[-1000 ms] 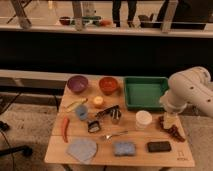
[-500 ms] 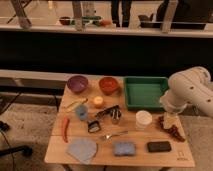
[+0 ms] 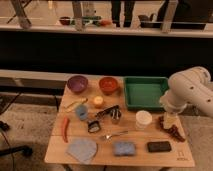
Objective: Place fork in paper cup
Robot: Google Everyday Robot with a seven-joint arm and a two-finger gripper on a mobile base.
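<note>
The silver fork (image 3: 114, 134) lies flat on the wooden table (image 3: 56, 150), near the front middle, just behind the blue sponge (image 3: 124, 148). The white paper cup (image 3: 143, 120) stands upright to the fork's right, rim up. My gripper (image 3: 170, 126) hangs from the white arm (image 3: 189, 92) at the table's right edge, just right of the paper cup and well away from the fork. It holds nothing that I can see.
A green tray (image 3: 145, 92) sits at the back right. Purple bowl (image 3: 77, 83) and orange bowl (image 3: 108, 85) at the back. A small metal cup (image 3: 116, 117), black-handled utensil (image 3: 106, 111), black sponge (image 3: 159, 146), grey cloth (image 3: 82, 149) and red chilli (image 3: 65, 129) lie around.
</note>
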